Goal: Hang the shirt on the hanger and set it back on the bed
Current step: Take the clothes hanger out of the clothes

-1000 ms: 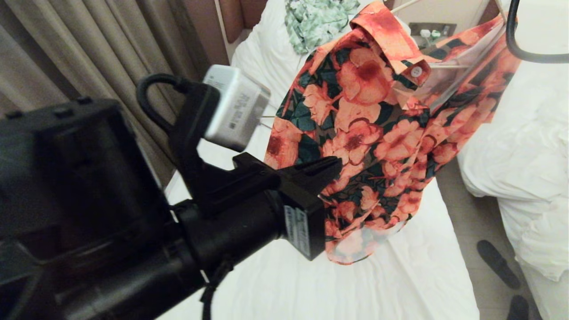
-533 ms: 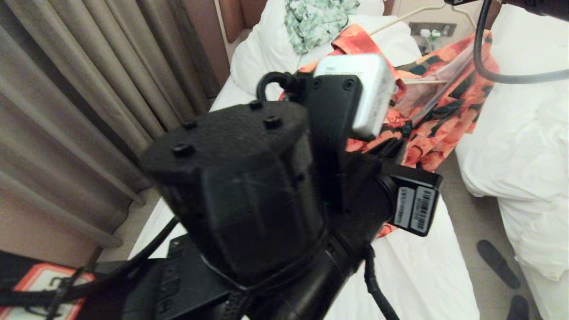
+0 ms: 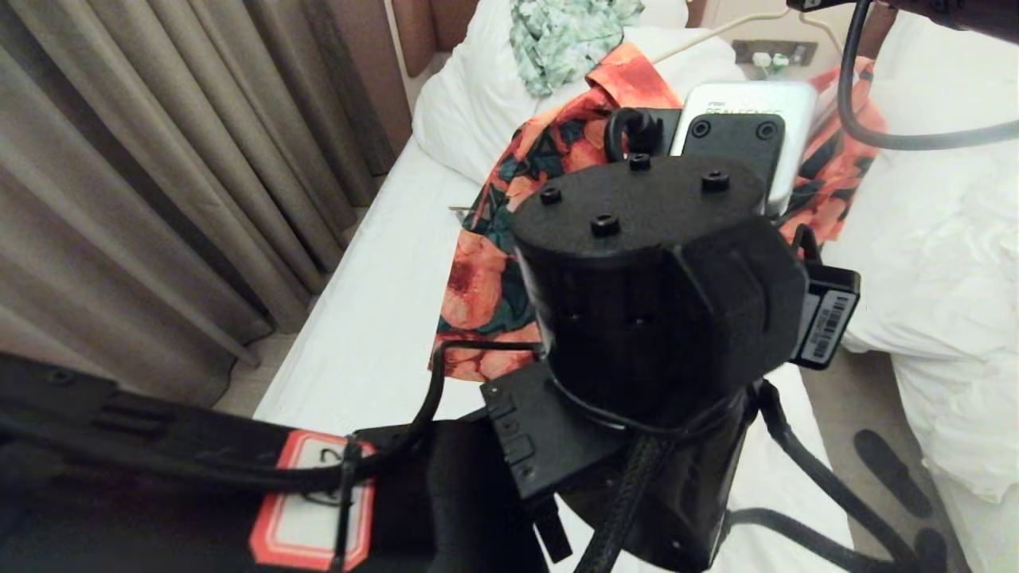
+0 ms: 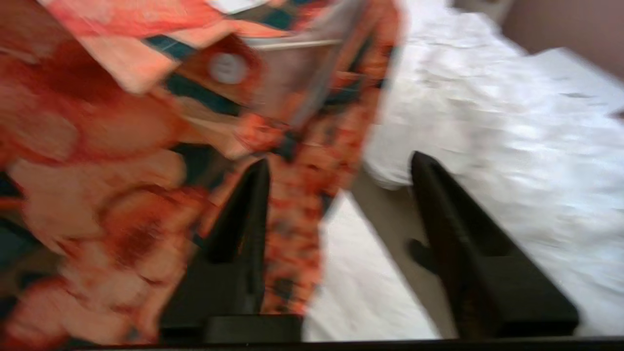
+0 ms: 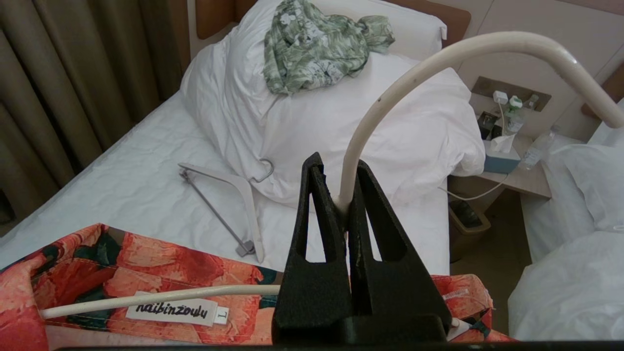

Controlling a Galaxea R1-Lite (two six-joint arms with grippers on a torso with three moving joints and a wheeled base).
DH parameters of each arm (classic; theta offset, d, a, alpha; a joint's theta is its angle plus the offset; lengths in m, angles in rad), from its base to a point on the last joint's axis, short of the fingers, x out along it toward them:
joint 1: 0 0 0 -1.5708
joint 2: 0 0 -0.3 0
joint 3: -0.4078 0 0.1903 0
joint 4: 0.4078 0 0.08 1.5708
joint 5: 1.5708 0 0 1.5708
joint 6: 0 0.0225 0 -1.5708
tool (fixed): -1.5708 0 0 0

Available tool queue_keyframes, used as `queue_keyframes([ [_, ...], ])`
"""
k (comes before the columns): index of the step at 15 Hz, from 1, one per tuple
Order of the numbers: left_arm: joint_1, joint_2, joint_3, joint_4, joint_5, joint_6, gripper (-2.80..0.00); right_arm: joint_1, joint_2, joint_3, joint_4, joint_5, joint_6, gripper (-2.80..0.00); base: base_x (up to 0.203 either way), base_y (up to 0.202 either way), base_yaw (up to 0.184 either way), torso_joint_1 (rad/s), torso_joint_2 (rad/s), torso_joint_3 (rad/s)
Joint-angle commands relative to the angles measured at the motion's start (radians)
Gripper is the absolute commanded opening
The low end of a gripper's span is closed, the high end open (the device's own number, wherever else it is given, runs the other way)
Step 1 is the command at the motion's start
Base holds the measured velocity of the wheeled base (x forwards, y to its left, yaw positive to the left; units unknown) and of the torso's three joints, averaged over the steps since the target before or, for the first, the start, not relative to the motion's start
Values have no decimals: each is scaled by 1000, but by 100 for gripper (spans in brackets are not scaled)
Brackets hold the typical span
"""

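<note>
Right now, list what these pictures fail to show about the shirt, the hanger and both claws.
- Head view: the left arm's housing covers most of the floral shirt and the left claw itself.
- Head view: the right claw sits beyond the top edge; only the cream hanger wire shows.
- Left wrist view: motion blur; whether the left claw touches fabric is unclear.
- Right wrist view: the right claw hides the hanger's neck.

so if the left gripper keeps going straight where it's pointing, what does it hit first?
Probably the shirt: its front edge hangs just ahead of the left gripper, whose jaws stand open, one finger already against the fabric. Beyond the other, only floor and the second bed. Depth is unclear.
</note>
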Motion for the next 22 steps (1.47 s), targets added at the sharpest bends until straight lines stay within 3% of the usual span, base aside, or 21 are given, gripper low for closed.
queue_keyframes([
  [1, 51, 64, -47, -8, 12, 39, 0, 7, -15, 2, 0, -2, -2, -280, 0, 0, 0, 0, 0, 0],
  [7, 99, 83, -71, -67, 85, 151, 0, 26, -29, 25, -3, -2, 3, -280, 0, 0, 0, 0, 0, 0],
  [12, 129, 76, -94, -77, 98, 170, 0, 56, -63, 57, 0, -2, 3, -280, 0, 0, 0, 0, 0, 0],
  [13, 130, 76, -94, -77, 98, 170, -280, 58, -66, 58, 0, -2, 1, -280, 0, 0, 0, 0, 0, 0],
  [18, 140, 54, -82, -80, 99, 169, -280, 58, -72, 63, 2, -2, 1, -280, 0, 0, 0, 0, 0, 0],
  [22, 157, -15, -4, -85, 105, 168, -280, 56, -72, 66, 0, -3, -2, -280, 0, 0, 0, 0, 0, 0],
])
